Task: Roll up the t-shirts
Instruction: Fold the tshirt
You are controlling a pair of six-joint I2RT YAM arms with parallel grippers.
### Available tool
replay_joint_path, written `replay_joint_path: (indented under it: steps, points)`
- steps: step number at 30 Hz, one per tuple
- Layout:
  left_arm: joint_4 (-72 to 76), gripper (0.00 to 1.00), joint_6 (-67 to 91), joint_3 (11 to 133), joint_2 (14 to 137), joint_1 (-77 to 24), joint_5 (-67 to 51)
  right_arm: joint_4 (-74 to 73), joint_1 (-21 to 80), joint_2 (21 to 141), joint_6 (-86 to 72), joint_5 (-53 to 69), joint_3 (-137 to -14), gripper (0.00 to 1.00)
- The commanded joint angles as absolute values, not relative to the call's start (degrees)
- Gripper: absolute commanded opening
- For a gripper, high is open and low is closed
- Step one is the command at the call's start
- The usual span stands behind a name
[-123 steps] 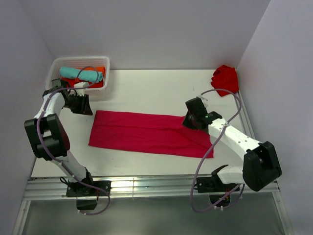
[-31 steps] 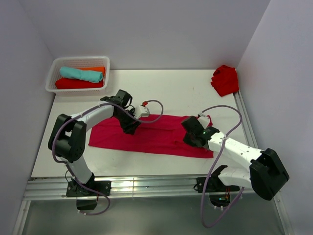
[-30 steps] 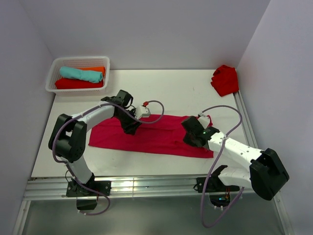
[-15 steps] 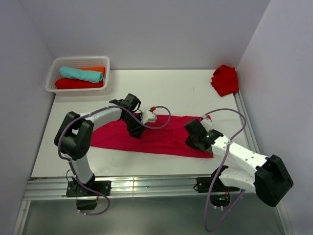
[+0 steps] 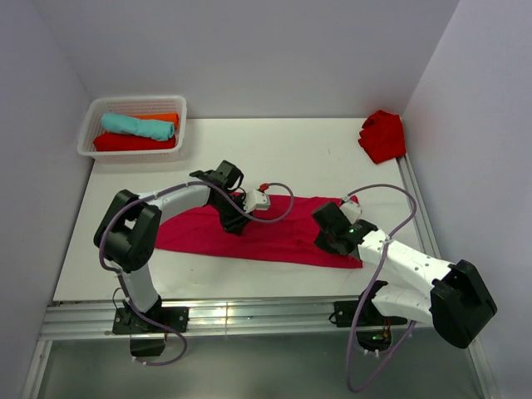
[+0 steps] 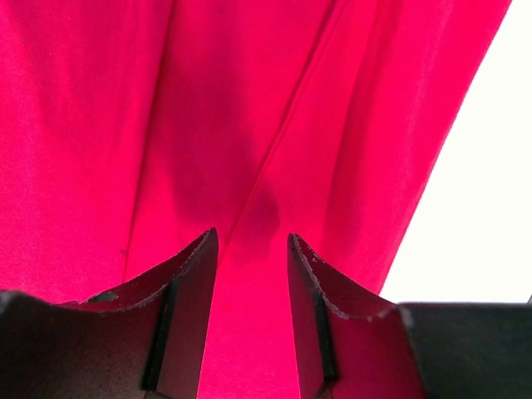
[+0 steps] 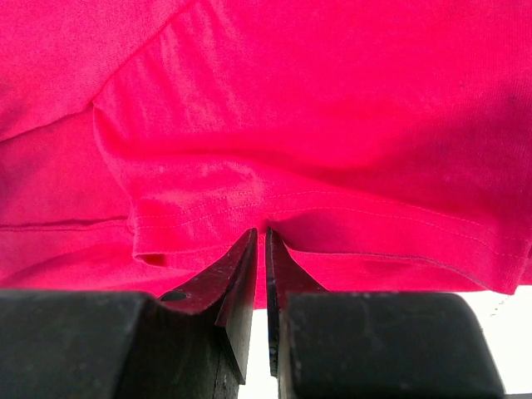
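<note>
Nearest the arm bases, toward the right, the right gripper [image 5: 329,238] is pressing down on the right end of the crimson t-shirt [image 5: 266,237], its fingers [image 7: 237,287] drawn almost together and pinching the stitched hem where the cloth is bunching into a small fold. Just beyond and to the left, the left gripper [image 5: 233,223] is hanging over the middle of the same shirt with its fingers [image 6: 187,287] standing apart, a long crease in the cloth running between them and nothing gripped. That shirt is lying across the middle of the white bench [image 5: 291,158] as a long folded strip running left to right, flat along most of its length. Farther back, at the far left corner, a white basket [image 5: 86,140] is holding three rolled tees: a scarlet roll [image 5: 133,143] nearest, a teal roll [image 5: 137,125] behind it, and an orange roll [image 5: 168,118] just to the right. At the far right corner a scarlet t-shirt [image 5: 382,135] is sitting in a crumpled heap, well apart from both arms.
</note>
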State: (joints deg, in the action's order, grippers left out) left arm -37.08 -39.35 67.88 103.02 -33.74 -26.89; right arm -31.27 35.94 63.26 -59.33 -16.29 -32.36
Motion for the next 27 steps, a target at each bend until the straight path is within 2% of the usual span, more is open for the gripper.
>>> replay_joint_path:
  steps: [1,19,22,27]
  points:
    - [-35.1,0.44,-38.8,67.9,103.4,-34.3,-26.6,-30.5,35.6,63.8,-59.5,-17.5,-33.6,0.16]
    - [-33.4,0.43,-38.7,66.6,105.5,-35.0,-24.8,-29.3,35.5,64.2,-59.2,-17.0,-32.8,0.16]
    - [-33.5,0.4,-38.6,66.5,105.6,-35.0,-24.7,-29.3,35.5,64.2,-59.2,-17.1,-32.5,0.16]
    - [-33.7,0.29,-38.6,66.7,105.4,-35.0,-24.6,-29.2,35.5,64.2,-59.2,-17.1,-32.3,0.16]
